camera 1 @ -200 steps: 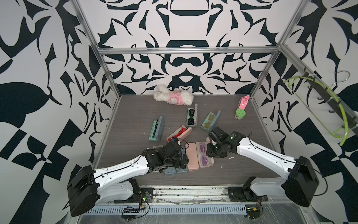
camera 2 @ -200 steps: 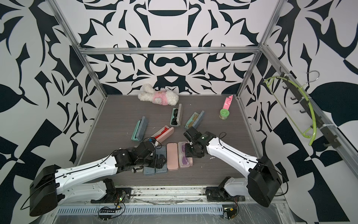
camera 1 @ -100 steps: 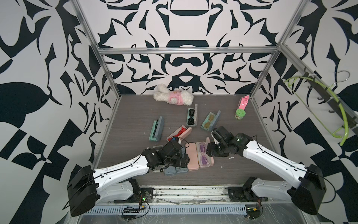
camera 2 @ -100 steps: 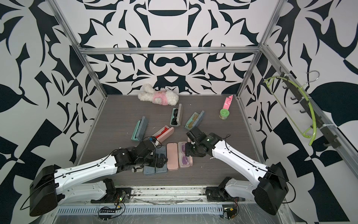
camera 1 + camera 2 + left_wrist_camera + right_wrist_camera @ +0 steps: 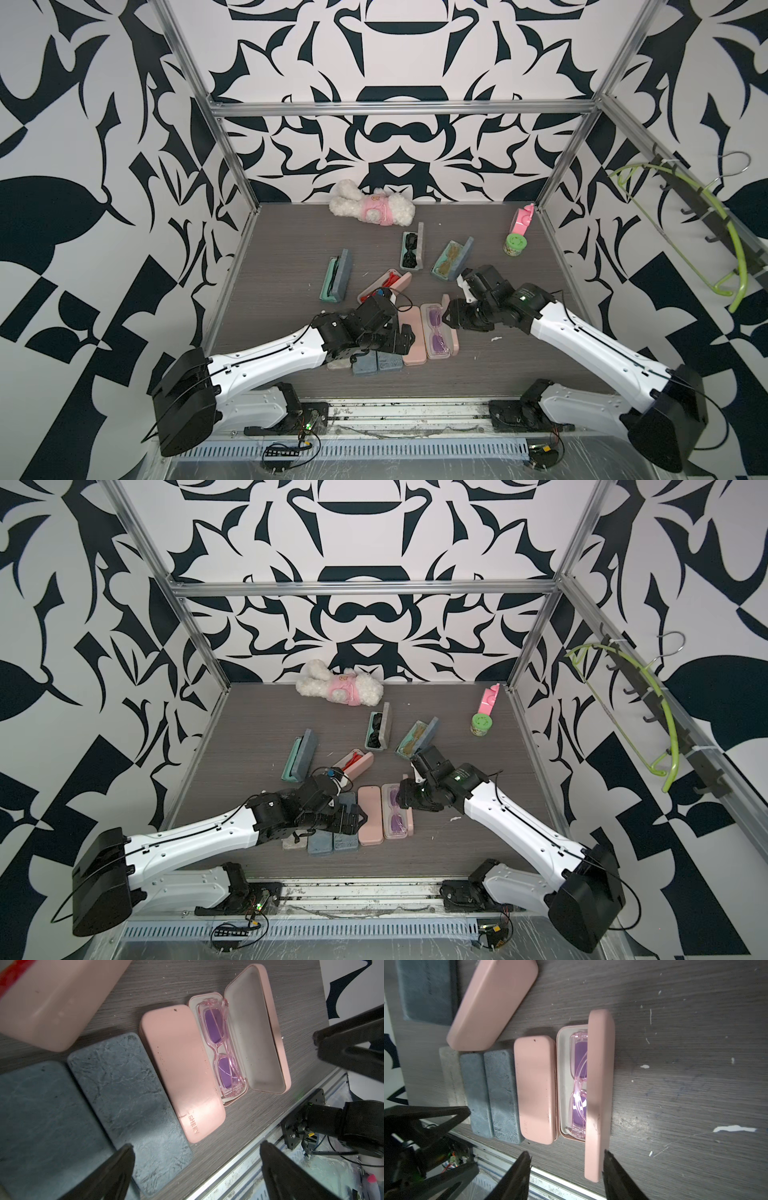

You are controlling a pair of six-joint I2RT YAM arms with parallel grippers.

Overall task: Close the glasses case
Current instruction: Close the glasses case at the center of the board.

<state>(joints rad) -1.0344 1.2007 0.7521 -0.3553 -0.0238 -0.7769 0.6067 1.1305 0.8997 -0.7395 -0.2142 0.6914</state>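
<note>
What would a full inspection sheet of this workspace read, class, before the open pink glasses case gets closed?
Surface: dark wood-grain tabletop, white scraps scattered.
Job's things: pink glasses case, lid raised, purple-lensed glasses inside.
Clutter: closed pink case alongside; two blue-grey cases; other open cases behind; plush toy; green-lidded jar.
Grippers: left gripper open above the closed cases; right gripper open, fingers either side of the lid's end, not clamping.
Cables: black cable looped at the left wrist; wiring along the front rail.
Surroundings: black-and-white patterned walls, aluminium frame, green hanger on a wall rack.
</note>
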